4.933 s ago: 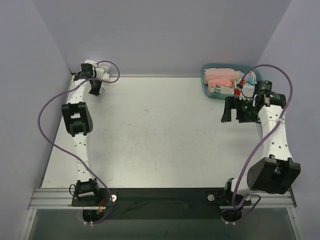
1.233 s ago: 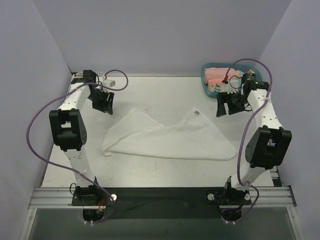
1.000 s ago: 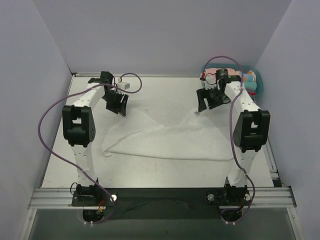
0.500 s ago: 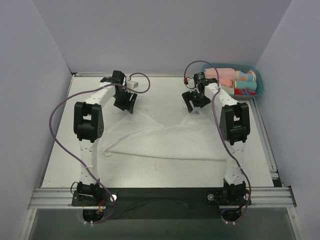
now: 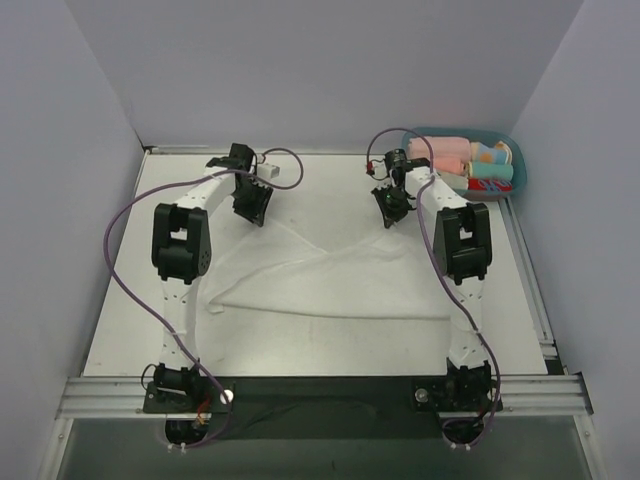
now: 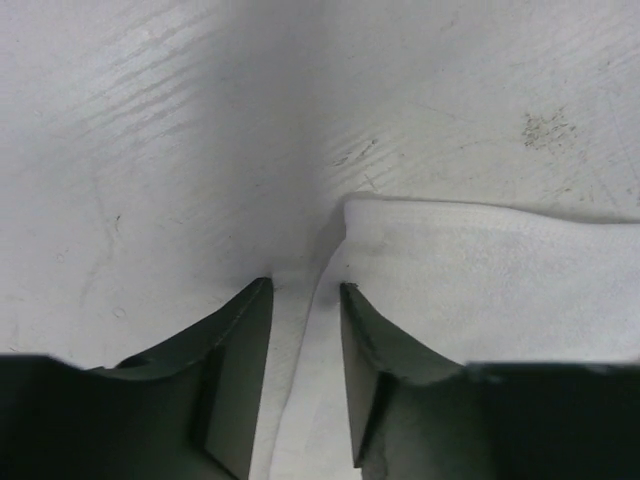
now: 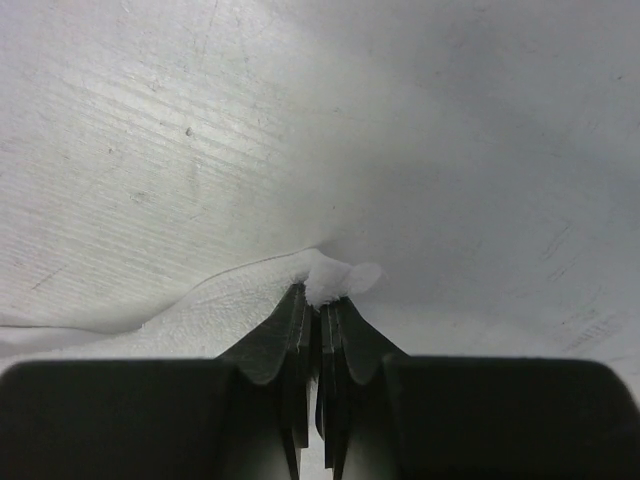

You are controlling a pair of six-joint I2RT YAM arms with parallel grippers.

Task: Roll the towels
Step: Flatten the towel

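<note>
One white towel (image 5: 330, 285) lies loosely spread on the table, its two far corners pointing toward the back wall. My left gripper (image 5: 250, 205) sits low at the far left corner. In the left wrist view its gripper (image 6: 305, 287) is open, its jaws partly apart and astride the towel (image 6: 480, 290) edge, which runs between the fingers (image 6: 240, 340). My right gripper (image 5: 392, 208) is at the far right corner. In the right wrist view that gripper (image 7: 320, 297) is shut on a small tuft of the towel (image 7: 220, 300) corner.
A teal basket (image 5: 517, 165) at the back right holds several rolled coloured towels (image 5: 450, 152). Purple cables loop from both arms. Walls close in the table at the back and both sides.
Both arms swung inward from the sides to the towel's far corners. The right gripper shut on its corner. The left jaws opened around the towel's edge.
</note>
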